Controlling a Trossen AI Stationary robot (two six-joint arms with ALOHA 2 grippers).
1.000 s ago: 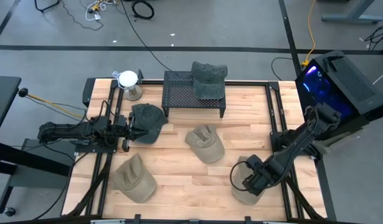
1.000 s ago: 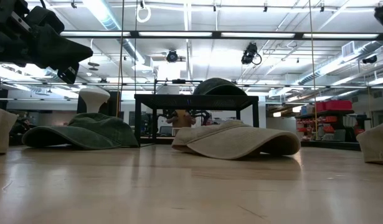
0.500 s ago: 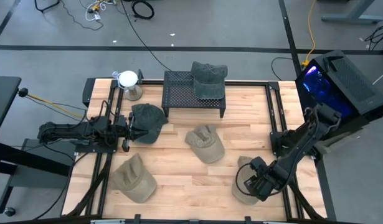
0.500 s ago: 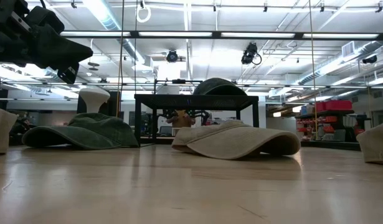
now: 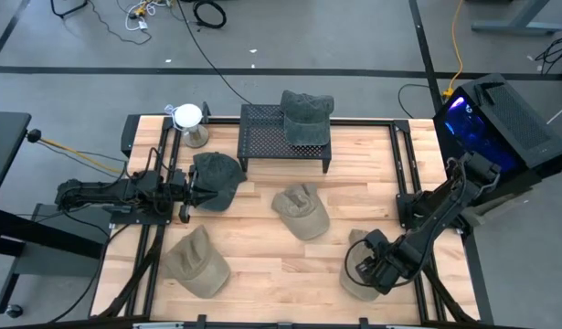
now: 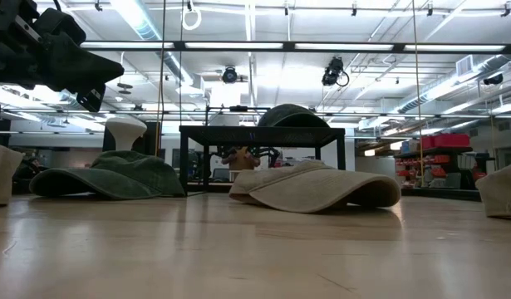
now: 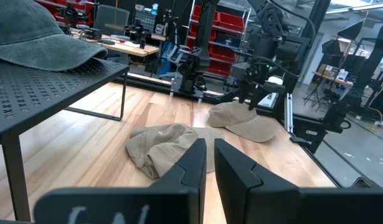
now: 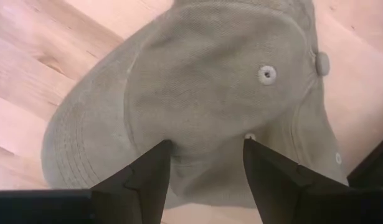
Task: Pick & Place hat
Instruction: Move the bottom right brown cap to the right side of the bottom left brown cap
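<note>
A tan hat (image 5: 352,281) lies on its brim at the table's near right. My right gripper (image 5: 370,268) is right over it, open, with a finger on either side of a crown panel (image 8: 210,112). My left gripper (image 5: 184,192) is shut and empty at the table's left, beside a dark green hat (image 5: 217,179) that lies on the table. Another dark green hat (image 5: 306,115) rests on a black mesh rack (image 5: 262,137). One tan hat (image 5: 301,211) lies mid-table and another (image 5: 196,260) near left. My right gripper comes at the tan hat from above, pointing down. Its open fingertips (image 8: 155,163) stand against the crown cloth (image 8: 203,146), which creases a little beside one tip. The cloth is not pinched. The hat lies on the table.
A white round object (image 5: 188,119) stands at the far left corner by the rack. Black rails (image 5: 407,164) run along the table's left and right sides. Bare wood (image 5: 281,265) lies between the near hats.
My right gripper has stayed in about the same place over the near right tan hat. The hat has stayed in place.
</note>
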